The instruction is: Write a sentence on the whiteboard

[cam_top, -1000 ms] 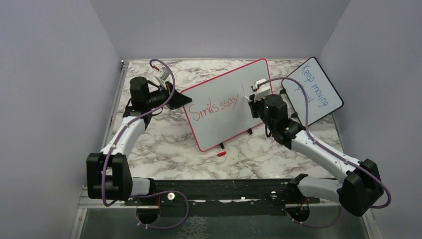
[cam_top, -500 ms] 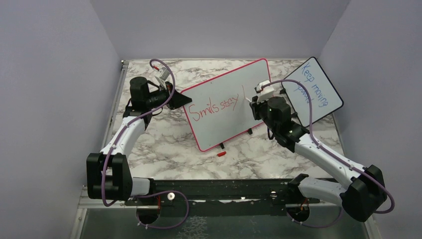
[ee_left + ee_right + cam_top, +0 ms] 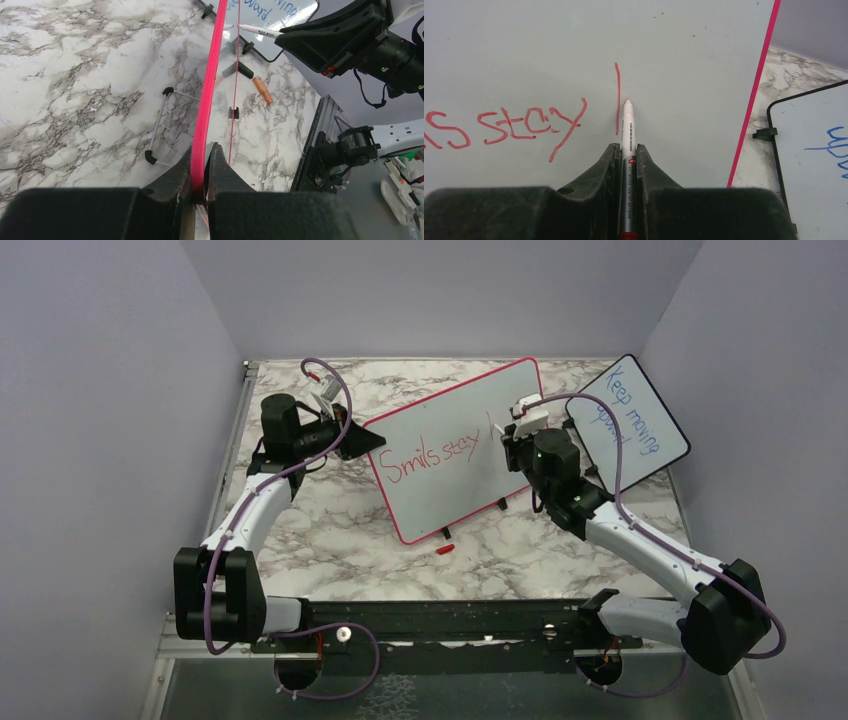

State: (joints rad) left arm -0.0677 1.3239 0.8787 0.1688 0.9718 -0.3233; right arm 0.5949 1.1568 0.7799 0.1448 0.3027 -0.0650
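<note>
The whiteboard [image 3: 450,495], red-pink framed, stands tilted on the marble table. On it the sentence [image 3: 432,456] reads "Smils stay" in red, followed by a single vertical stroke [image 3: 617,97]. My left gripper [image 3: 201,150] is shut on the board's pink frame [image 3: 210,85] at its left edge [image 3: 366,440]. My right gripper [image 3: 626,147] is shut on a marker [image 3: 627,125], in front of the board's right part [image 3: 512,432]. The marker's tip sits just right of the stroke, at the board's surface.
A smaller black-framed board with blue writing [image 3: 630,420] leans at the back right, close behind my right wrist. A red cap [image 3: 445,549] lies on the table in front of the whiteboard. Grey walls close in both sides.
My right gripper drifted slightly right and down with the marker, then came back beside the stroke. The vertical stroke has grown longer downward. The left arm has not moved.
</note>
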